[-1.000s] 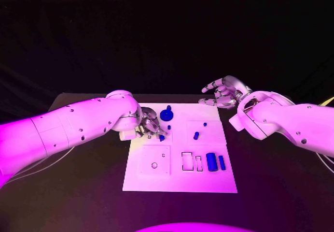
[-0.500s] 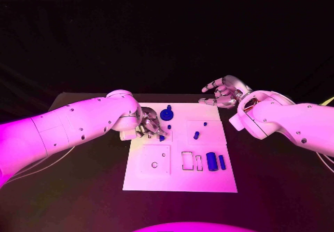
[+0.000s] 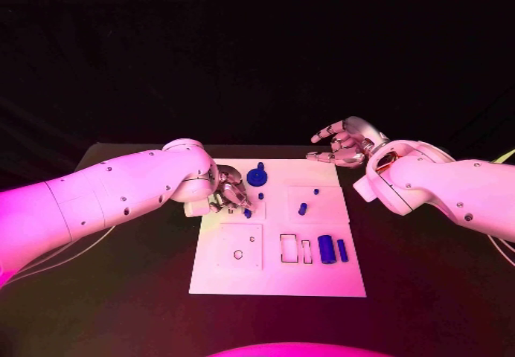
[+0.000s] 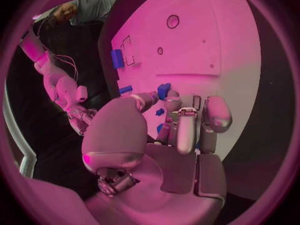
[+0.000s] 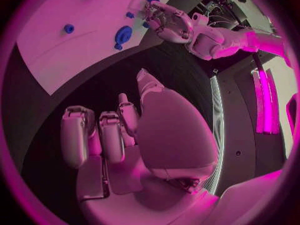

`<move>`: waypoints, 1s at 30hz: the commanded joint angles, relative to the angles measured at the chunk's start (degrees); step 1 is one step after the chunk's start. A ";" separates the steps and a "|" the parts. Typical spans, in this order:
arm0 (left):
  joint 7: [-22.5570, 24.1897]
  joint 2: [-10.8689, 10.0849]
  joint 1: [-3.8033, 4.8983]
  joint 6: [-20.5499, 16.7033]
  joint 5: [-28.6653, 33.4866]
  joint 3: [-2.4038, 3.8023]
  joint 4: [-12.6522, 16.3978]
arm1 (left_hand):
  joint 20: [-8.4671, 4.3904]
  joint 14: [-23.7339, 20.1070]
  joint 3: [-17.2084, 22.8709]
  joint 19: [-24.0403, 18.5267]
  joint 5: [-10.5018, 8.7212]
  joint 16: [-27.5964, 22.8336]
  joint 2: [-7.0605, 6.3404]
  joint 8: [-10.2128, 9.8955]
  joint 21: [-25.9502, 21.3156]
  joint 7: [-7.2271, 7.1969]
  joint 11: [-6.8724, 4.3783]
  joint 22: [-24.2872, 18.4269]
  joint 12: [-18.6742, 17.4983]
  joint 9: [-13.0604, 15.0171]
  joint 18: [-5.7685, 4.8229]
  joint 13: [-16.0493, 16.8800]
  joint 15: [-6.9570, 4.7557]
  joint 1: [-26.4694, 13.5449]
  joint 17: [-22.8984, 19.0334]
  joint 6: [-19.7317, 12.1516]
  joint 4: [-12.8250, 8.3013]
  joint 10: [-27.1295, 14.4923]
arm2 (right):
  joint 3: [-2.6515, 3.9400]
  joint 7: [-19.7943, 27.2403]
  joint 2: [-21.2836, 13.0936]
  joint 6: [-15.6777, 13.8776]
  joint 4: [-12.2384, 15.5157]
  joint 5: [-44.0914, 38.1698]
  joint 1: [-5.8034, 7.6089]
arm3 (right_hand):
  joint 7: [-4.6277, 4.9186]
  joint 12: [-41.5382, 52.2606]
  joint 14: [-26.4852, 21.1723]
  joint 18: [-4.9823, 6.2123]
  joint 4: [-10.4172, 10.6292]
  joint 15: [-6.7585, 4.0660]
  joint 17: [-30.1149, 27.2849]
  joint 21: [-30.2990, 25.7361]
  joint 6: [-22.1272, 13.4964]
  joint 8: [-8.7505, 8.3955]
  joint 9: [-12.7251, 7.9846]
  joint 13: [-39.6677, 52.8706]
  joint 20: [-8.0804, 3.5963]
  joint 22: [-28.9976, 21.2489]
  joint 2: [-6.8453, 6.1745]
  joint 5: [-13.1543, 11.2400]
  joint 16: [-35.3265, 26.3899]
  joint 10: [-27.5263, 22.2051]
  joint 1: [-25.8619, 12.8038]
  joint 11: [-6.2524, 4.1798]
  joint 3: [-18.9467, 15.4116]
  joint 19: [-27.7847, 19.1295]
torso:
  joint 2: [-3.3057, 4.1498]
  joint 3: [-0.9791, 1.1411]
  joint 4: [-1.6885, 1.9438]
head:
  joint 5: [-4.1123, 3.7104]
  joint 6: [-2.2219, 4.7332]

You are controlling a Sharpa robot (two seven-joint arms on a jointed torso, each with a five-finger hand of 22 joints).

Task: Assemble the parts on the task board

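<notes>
The white task board (image 3: 274, 286) lies mid-table. My left hand (image 3: 228, 195) hangs over its far left part, fingers curled down. In the left wrist view the thumb and a fingertip (image 4: 171, 98) pinch a small blue part (image 4: 164, 90), seen in the head view as the small blue part (image 3: 248, 213). A round blue part (image 3: 257, 176) sits at the far edge, with small blue pegs (image 3: 303, 208) mid-board. Two blue cylinders (image 3: 325, 248) lie by the slots on the right. My right hand (image 3: 345, 146) floats off the far right corner, fingers apart and empty.
The board has a round hole (image 3: 238, 254) and rectangular slots (image 3: 289, 248) in its near half. Black table (image 3: 129, 297) surrounds the board on all sides. In the right wrist view the board (image 5: 69, 10) and my left hand (image 5: 167, 21) lie beyond the open fingers.
The left hand's fingers have shifted very slightly over the small blue part. The right hand and the other parts have stayed where they were.
</notes>
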 commanded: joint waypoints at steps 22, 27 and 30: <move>0.04 -2.33 -0.10 -3.66 1.45 0.53 2.26 | -0.10 4.40 17.26 2.06 8.99 2.16 -0.42 3.80 2.19 -1.21 -1.03 2.72 1.23 8.00 -0.46 1.85 -0.86 -5.27 10.98 2.38 -9.66 3.06 | 0.01 0.07 -0.16 0.30 -0.15 -0.06 -0.03 | 0.21 -0.16 5.92 0.00 -0.12 -0.48 13.67 -0.57 0.57 1.27 -0.34 1.52 0.32 10.32 1.26 0.21 -0.15 -0.82 -1.02 0.08 -0.33 2.30 | -0.07 0.10 0.10 | -0.06 -0.13; -0.01 -2.56 -0.09 -4.86 1.06 0.59 2.39 | -0.40 4.71 17.53 2.74 11.32 2.45 -0.65 4.12 2.59 -1.57 -1.38 3.56 2.05 8.63 -0.63 3.09 -1.19 -6.51 11.59 3.01 -10.27 4.35 | 0.00 0.13 -0.11 0.38 -0.25 -0.01 -0.06 | 0.21 -0.16 5.92 0.00 -0.12 -0.48 13.67 -0.57 0.57 1.27 -0.34 1.52 0.32 10.32 1.26 0.21 -0.15 -0.82 -1.02 0.08 -0.33 2.30 | 0.00 0.12 0.10 | 0.05 -0.09; -0.06 -2.57 -0.08 -5.48 0.57 0.60 2.36 | -0.66 5.04 17.72 3.55 12.69 2.78 -0.65 4.44 3.06 -1.92 -1.71 4.62 2.62 9.13 -0.85 3.87 -1.48 -7.53 12.32 3.57 -10.58 5.37 | 0.00 0.17 -0.07 0.43 -0.32 0.04 -0.07 | 0.19 -0.10 5.93 0.00 -0.11 -0.49 13.69 -0.56 0.61 1.31 -0.35 1.55 0.30 10.33 1.27 0.20 -0.14 -0.77 -1.12 0.06 -0.33 2.32 | 0.03 0.12 0.03 | 0.11 -0.04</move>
